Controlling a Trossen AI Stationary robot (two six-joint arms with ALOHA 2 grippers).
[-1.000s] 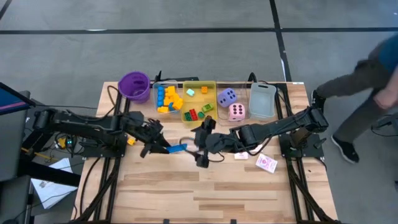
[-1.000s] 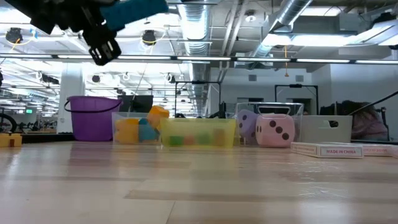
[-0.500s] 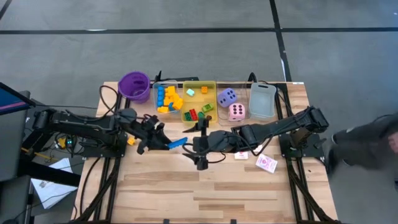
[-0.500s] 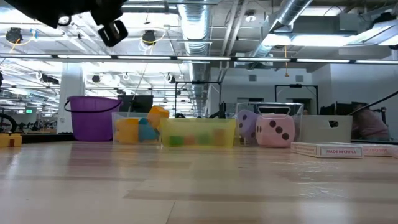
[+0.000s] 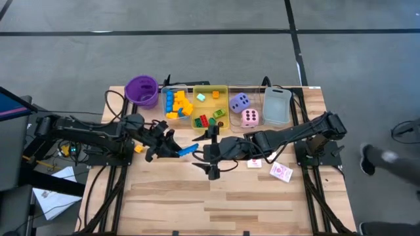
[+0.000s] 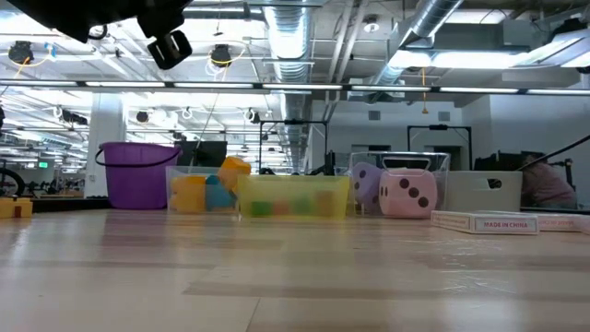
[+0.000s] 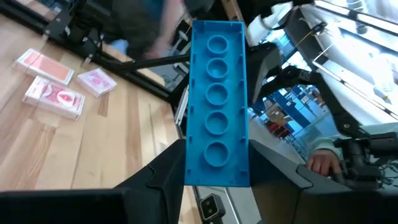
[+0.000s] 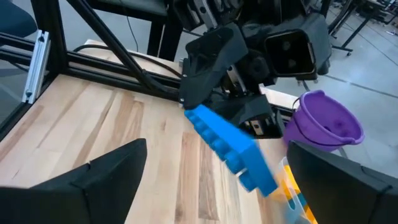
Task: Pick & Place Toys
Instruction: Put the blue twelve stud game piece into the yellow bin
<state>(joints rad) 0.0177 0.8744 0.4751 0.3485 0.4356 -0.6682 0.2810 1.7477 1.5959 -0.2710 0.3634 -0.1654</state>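
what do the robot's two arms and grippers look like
Both arms are black, built of jointed segments, with thin black cables looping beside them. The left gripper has two dark, blocky fingers. The right gripper has two broad, flat, matte dark fingers. No markings can be made out on either.

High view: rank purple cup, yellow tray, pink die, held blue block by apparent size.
1. yellow tray
2. purple cup
3. pink die and blue block, held in the left hand: too close to rank, and the block is raised nearer the camera.
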